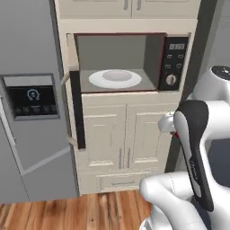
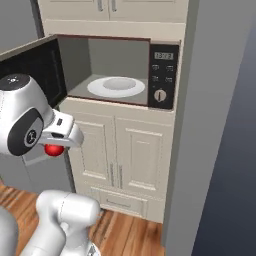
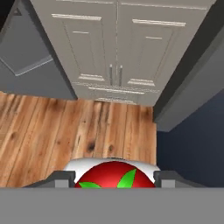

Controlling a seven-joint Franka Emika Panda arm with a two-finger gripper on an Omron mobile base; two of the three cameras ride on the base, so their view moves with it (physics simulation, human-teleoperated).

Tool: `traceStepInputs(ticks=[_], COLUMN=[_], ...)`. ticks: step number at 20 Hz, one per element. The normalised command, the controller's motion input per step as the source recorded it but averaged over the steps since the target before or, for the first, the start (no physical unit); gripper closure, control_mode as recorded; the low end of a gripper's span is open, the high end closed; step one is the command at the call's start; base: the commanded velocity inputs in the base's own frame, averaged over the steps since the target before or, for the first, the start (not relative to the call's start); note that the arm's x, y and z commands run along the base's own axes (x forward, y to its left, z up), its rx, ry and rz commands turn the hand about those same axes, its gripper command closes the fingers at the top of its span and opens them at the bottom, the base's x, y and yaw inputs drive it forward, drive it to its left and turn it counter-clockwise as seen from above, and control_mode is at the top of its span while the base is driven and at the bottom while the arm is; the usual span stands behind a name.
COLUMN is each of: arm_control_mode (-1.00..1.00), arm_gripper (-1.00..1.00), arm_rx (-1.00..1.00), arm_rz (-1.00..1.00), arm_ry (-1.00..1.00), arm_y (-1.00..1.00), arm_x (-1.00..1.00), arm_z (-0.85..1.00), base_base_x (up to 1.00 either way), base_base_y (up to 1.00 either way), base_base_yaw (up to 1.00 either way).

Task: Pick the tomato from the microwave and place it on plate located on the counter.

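Straight ahead of me I see the microwave (image 1: 130, 63) with its door (image 1: 77, 110) swung open and a white dish (image 1: 115, 79) inside. My gripper (image 3: 114, 181) is clenched on the tomato (image 3: 114, 175), held out of the cavity, in front of the lower cabinet doors (image 3: 116, 48) above the wood floor (image 3: 65, 135).

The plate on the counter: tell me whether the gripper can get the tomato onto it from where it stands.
Probably not yet. The gripper is shut on the tomato, low before the cabinet doors below the open microwave, and I see neither that plate nor the counter, so the base likely has to drive first.
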Motion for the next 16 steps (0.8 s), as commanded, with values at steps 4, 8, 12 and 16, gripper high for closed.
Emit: traceStepInputs(ticks=[4,8,12,16], arm_control_mode=[1.00,1.00,1.00,1.00], arm_gripper=[1.00,1.00,1.00,1.00], arm_rx=[0.00,0.00,0.00,0.00], arm_rz=[0.00,0.00,0.00,0.00], arm_ry=[0.00,0.00,0.00,0.00], arm_y=[0.00,0.00,0.00,0.00], arm_x=[0.00,0.00,0.00,0.00], arm_z=[0.00,0.00,0.00,0.00], base_base_x=[-0.64,-0.51,-0.34,-0.09], base_base_y=[-0.26,-0.16,0.00,0.00], base_base_yaw=[0.74,0.94,1.00,1.00])
